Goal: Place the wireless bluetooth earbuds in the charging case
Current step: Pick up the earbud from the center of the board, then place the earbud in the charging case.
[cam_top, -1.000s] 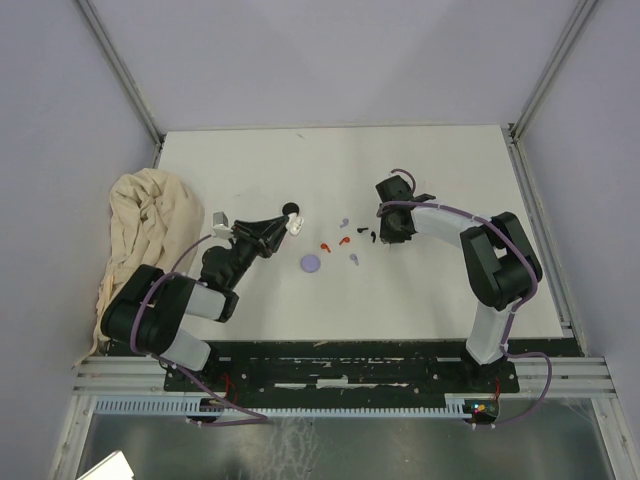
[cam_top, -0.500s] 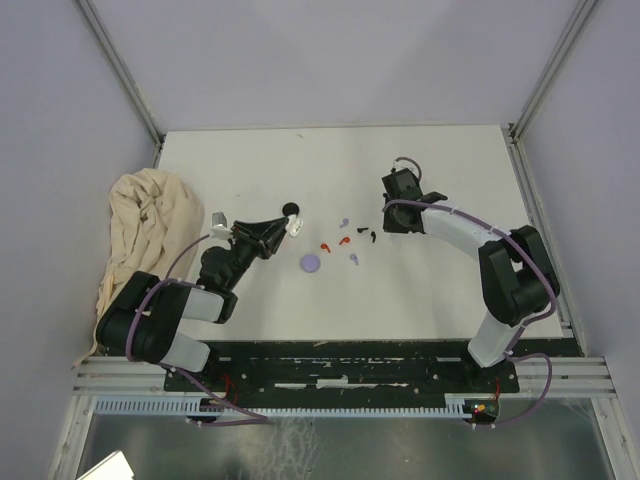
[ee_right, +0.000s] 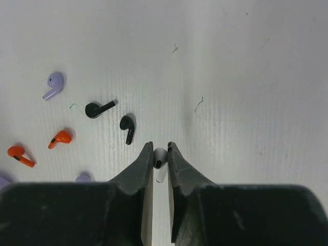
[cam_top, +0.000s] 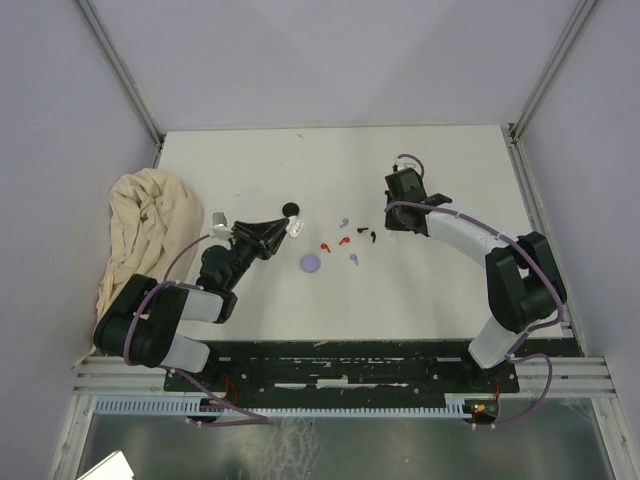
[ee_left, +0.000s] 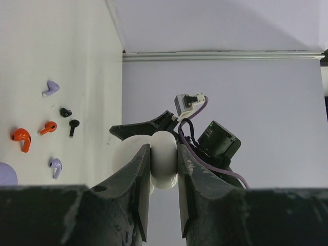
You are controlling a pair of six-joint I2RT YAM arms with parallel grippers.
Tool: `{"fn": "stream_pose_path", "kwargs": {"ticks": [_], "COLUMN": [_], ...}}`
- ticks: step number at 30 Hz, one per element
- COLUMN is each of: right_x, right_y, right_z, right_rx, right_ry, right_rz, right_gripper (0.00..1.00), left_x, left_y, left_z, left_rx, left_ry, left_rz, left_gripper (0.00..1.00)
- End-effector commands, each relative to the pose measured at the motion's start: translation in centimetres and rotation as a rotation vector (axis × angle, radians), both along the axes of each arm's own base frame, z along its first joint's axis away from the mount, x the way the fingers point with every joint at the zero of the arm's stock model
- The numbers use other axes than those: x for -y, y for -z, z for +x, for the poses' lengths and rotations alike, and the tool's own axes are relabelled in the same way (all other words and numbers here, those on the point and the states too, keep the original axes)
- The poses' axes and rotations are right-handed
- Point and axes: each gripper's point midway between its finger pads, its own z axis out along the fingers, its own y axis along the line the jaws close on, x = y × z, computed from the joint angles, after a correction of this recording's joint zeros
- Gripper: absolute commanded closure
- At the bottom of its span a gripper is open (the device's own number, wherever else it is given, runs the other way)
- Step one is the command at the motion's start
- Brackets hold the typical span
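Observation:
My left gripper (ee_left: 164, 148) is shut on the rounded white charging case (ee_left: 164, 161) and holds it off the table at centre left (cam_top: 291, 227). My right gripper (ee_right: 160, 146) is shut on a white earbud (ee_right: 160, 156), above the table and right of the loose earbuds (cam_top: 394, 220). On the table lie two red earbuds (cam_top: 325, 246) (cam_top: 343, 241), two black earbuds (cam_top: 362, 231) (cam_top: 371, 237) and two lilac earbuds (cam_top: 344, 222) (cam_top: 354, 259). The right wrist view shows black (ee_right: 127, 127), red (ee_right: 60, 138) and lilac (ee_right: 54, 84) ones ahead of and left of the fingers.
A lilac disc (cam_top: 310, 263) lies just near of the earbuds and a black disc (cam_top: 291, 209) just beyond the left gripper. A crumpled beige cloth (cam_top: 140, 230) lies at the table's left edge. Grey walls close in the table.
My right arm has risen, staying right of the earbud cluster, its gripper still shut on the white earbud. The left arm and the case have not moved.

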Motion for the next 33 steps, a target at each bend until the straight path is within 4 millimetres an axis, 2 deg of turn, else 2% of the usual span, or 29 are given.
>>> {"fn": "stream_pose_path", "kwargs": {"ticks": [1, 13, 23, 33], "right_x": [0.4, 0.3, 0.0, -0.9], "right_y": [-2.9, -4.1, -4.0, -6.1], "right_z": [0.9, 0.9, 0.7, 0.9], "right_rx": [0.105, 0.143, 0.157, 0.253], "right_ry": [0.014, 0.003, -0.033, -0.095], "right_rz": [0.012, 0.034, 0.042, 0.085], "right_gripper": [0.97, 0.98, 0.98, 0.98], "left_x": [-0.1, 0.1, 0.4, 0.6], "left_y": [-2.1, -2.0, -2.5, -2.4], "left_z": [0.5, 0.4, 0.6, 0.6], "left_rx": [0.094, 0.095, 0.103, 0.095], "left_ry": [-0.015, -0.004, 0.003, 0.010], "left_rz": [0.023, 0.034, 0.030, 0.038], "left_gripper": [0.97, 0.97, 0.97, 0.97]}}
